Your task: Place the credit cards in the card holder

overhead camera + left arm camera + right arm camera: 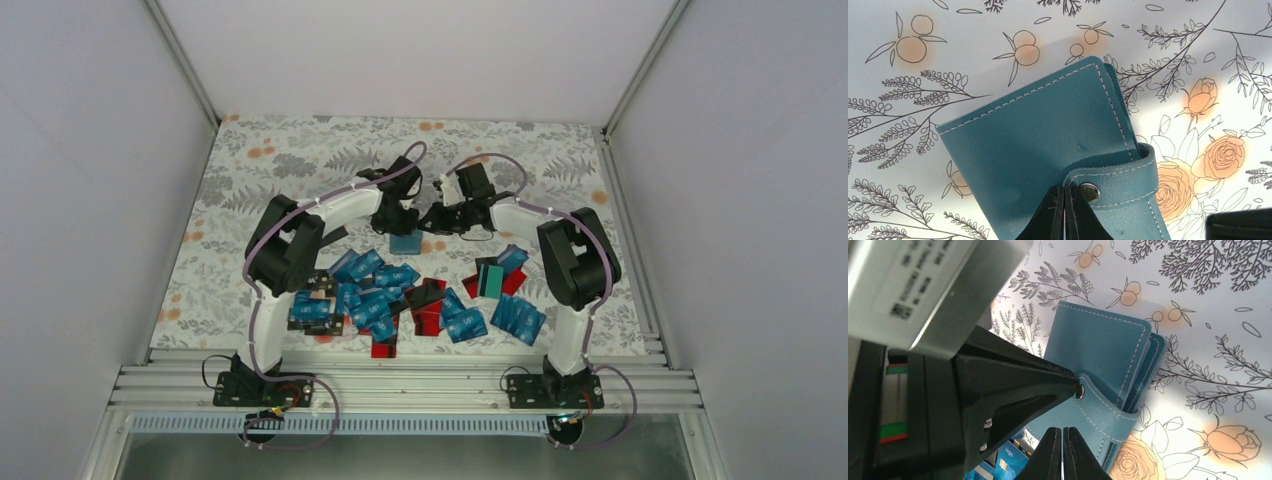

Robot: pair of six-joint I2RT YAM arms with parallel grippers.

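Observation:
The card holder (pixel 405 242) is a teal-blue wallet lying folded on the floral cloth, its strap fastened by a metal snap (pixel 1090 192). My left gripper (pixel 1064 190) is shut, its tips touching the holder (pixel 1048 135) at the end of the strap, right beside the snap. My right gripper (pixel 1063 430) is also shut with nothing between its fingers, and hovers by the right side of the holder (pixel 1098 345). The left gripper (pixel 1075 385) points at the snap (pixel 1079 391). The credit cards (pixel 365 295), mostly blue with some red, lie scattered nearer the arm bases.
A teal-green card (pixel 490 280) lies on red ones to the right of the pile. Some blue cards (pixel 1003 460) show under the left gripper. White walls (pixel 100 200) enclose the table on three sides. An aluminium rail (pixel 400 385) runs along the near edge.

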